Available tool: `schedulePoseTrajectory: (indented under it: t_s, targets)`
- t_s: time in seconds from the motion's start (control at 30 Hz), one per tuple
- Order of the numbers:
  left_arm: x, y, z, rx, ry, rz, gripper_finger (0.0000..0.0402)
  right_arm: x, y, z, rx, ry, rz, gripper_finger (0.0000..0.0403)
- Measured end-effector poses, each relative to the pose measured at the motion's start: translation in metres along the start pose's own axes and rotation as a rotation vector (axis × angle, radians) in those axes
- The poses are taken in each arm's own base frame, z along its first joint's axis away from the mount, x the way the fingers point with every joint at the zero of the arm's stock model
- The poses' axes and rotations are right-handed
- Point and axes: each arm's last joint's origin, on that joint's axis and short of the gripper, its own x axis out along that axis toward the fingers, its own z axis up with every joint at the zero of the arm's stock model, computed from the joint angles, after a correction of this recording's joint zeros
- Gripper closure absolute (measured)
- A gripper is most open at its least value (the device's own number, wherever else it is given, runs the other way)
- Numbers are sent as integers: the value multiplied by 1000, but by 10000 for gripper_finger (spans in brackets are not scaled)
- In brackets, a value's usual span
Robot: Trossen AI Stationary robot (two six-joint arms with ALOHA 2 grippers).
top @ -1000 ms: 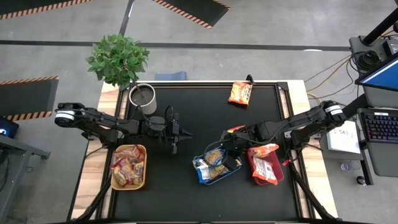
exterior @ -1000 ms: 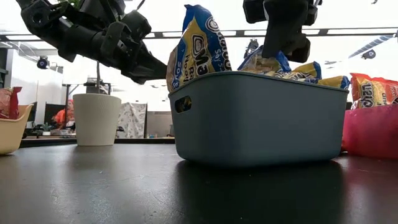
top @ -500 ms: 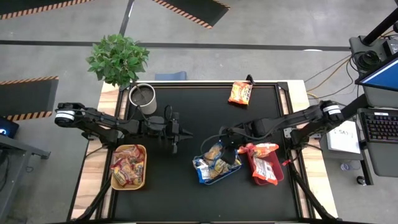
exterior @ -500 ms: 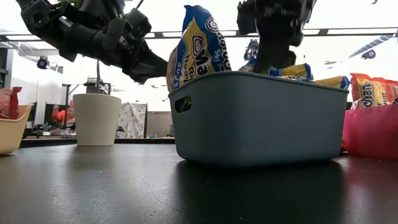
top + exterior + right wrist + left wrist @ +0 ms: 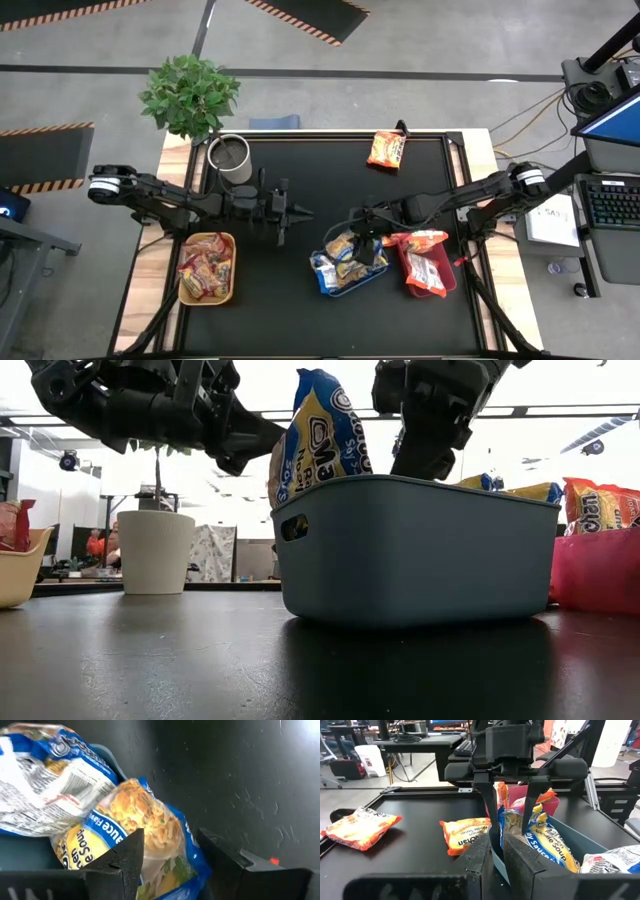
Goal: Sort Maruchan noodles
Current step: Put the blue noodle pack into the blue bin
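Observation:
My right gripper [image 5: 365, 238] hangs open over the blue tray [image 5: 420, 550], fingers slanting down into it. A blue-and-yellow noodle packet [image 5: 150, 822] lies in the tray between and below the fingers; I see no hold on it. Another such packet [image 5: 320, 430] stands upright against the tray's end wall. My left gripper [image 5: 292, 212] is partly open, holds nothing and hovers level above the table, left of the blue tray. One orange packet [image 5: 387, 150] lies near the far edge. A second orange packet [image 5: 465, 832] lies just beyond the blue tray.
A red tray [image 5: 440, 285] with orange packets stands right of the blue tray. A yellow tray [image 5: 222, 292] with red packets sits at the near left. A plant in a white pot is at the far left corner.
My right gripper has opened and let go of a blue-and-yellow packet, which has dropped into the blue tray. It has also sunk a little toward the tray and rolled. My left gripper has tipped up from slanting down to about level.

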Motion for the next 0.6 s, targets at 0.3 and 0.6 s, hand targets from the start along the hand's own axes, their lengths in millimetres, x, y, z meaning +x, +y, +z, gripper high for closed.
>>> schedulePoseTrajectory:
  t_s: [0.3,0.6]
  targets:
    - [0,0,0,7,1,-1,361,-6,0,1,-11,-25,9,209]
    - [0,0,-1,-14,2,-1,361,-26,-1,4,-23,-84,29,211]
